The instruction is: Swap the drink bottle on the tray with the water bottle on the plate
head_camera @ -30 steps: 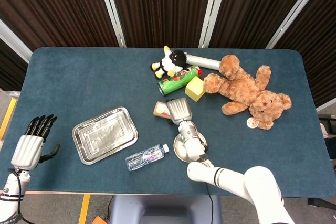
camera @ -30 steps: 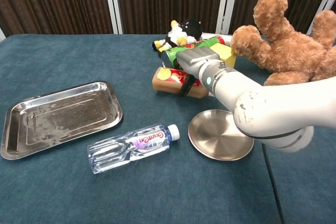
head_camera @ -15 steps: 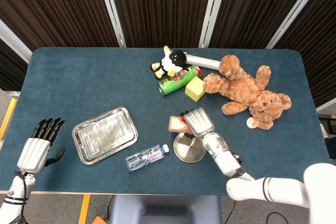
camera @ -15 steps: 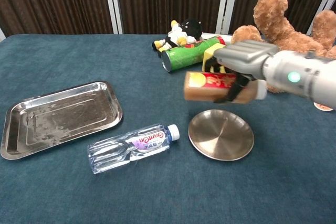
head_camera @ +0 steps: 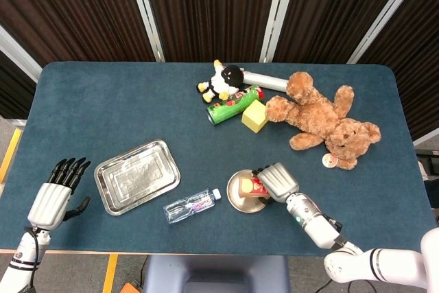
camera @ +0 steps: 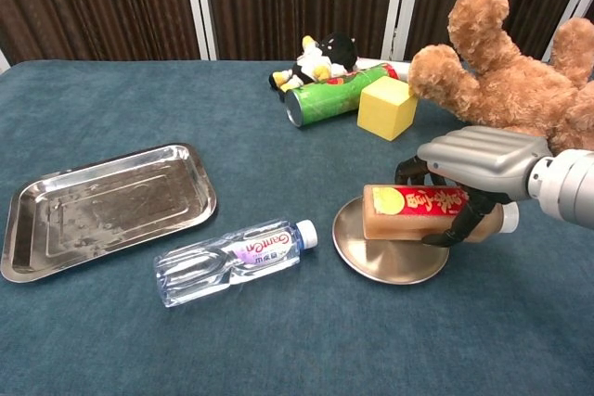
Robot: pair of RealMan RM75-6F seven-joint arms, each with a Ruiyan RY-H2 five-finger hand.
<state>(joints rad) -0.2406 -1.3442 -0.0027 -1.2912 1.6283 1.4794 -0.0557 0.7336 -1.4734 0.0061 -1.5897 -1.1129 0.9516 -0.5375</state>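
While clamped in right hand [camera: 483,169] fingers [camera: 464,220]: red-label drink bottle [camera: 422,213] over plate [camera: 371,261], text unreadable.

Item 1: clear plastic water bottle with a white cap [camera: 232,260], lying on its side on the bench. Its pale label carries red lettering, roughly "Ganten"; the reading is uncertain at this size.

Item 2: brown drink bottle with a red and yellow label [camera: 422,212], held sideways in the right hand [camera: 483,166]. The red label bears yellow characters, not legible.

Item 3: green cylindrical snack can [camera: 339,92], lying on its side. Printing on the wrap is too small to read.

Item 4: round tag [head_camera: 330,161] beside the brown teddy bear [head_camera: 322,119]. Its print is unreadable.
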